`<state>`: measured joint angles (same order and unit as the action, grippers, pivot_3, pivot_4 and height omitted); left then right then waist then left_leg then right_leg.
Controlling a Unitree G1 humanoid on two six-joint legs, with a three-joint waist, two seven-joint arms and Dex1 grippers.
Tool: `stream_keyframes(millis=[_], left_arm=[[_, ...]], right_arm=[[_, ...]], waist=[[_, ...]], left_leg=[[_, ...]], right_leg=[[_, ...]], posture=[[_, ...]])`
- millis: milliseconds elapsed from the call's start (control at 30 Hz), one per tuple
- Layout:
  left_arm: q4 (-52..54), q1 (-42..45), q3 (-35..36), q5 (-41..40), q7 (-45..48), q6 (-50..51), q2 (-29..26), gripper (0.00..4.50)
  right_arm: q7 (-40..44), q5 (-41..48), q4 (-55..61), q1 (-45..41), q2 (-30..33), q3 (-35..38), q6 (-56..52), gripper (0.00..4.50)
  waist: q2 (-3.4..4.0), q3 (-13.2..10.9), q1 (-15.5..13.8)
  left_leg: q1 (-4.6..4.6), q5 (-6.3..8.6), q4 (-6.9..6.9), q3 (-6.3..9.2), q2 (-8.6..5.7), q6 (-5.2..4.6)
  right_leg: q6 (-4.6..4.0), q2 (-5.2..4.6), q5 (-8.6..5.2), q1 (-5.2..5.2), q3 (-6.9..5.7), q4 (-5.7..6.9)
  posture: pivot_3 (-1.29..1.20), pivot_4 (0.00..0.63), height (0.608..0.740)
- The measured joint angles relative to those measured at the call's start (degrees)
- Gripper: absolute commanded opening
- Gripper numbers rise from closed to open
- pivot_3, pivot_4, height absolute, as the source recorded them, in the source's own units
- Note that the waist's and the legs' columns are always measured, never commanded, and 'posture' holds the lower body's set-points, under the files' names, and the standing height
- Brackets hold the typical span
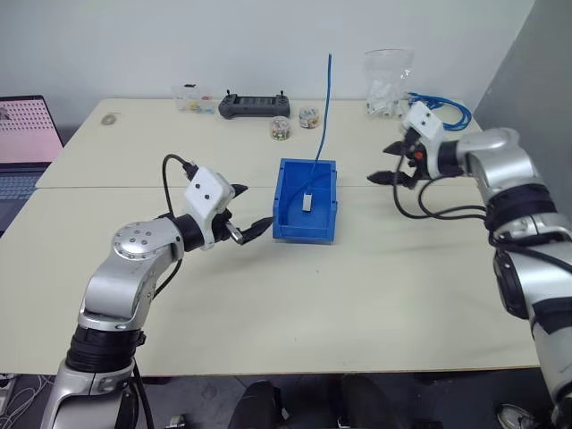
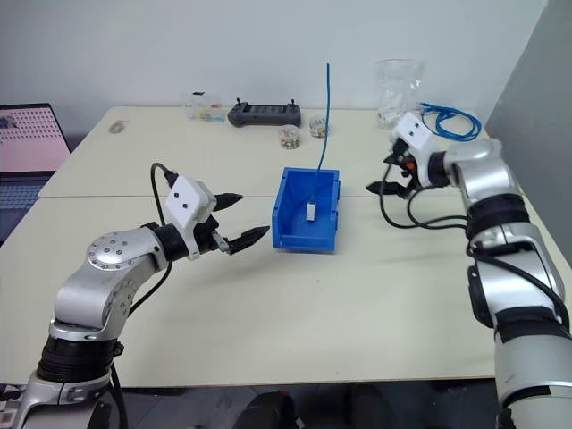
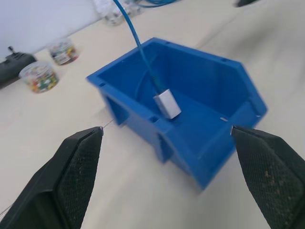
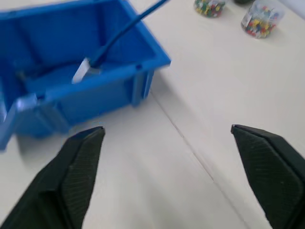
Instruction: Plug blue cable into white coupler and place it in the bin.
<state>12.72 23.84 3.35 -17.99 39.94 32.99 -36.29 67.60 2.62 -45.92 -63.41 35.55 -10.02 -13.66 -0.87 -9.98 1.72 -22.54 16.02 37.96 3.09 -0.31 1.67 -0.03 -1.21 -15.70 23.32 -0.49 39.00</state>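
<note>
Inside the bin [image 1: 288, 223] lies the white coupler [image 1: 307, 202] with the blue cable [image 1: 323, 107] plugged in and rising up; left gripper [image 1: 248, 213] and right gripper [image 1: 393, 164] are wide open, empty, so withdraw without touching the cable

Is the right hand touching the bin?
Apart. The left eye view shows bare table between the right hand and the bin.

glossy blue plastic bin [image 3: 209, 143], matt cream table [image 1: 295, 295], clear plastic bag [image 1: 389, 76].
</note>
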Motion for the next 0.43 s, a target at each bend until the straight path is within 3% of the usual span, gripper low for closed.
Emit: stream_keyframes(millis=[200,433], left_arm=[[0.05,-1.95,3.36,0.75,-3.16,1.76,-2.53,4.5],[0.45,-4.41,6.36,-1.63,-1.95,2.56,-3.73,4.5]], right_arm=[[-3.15,13.01,33.05,20.01,-0.83,8.11,-18.04,4.47],[-12.6,23.81,57.04,30.77,-2.39,13.45,-35.06,4.47]], waist=[[0.08,-0.04,-0.08],[0.08,-0.05,-0.4]], left_leg=[[-0.07,0.0,0.0,0.09,0.01,0.01],[0.01,-0.01,0.1,0.16,-0.05,0.01]], right_leg=[[0.0,0.0,0.0,0.07,-0.03,0.04],[0.07,-0.02,0.05,-0.04,-0.07,0.05]], posture=[[0.0,0.15,0.74],[0.0,0.15,0.74]])
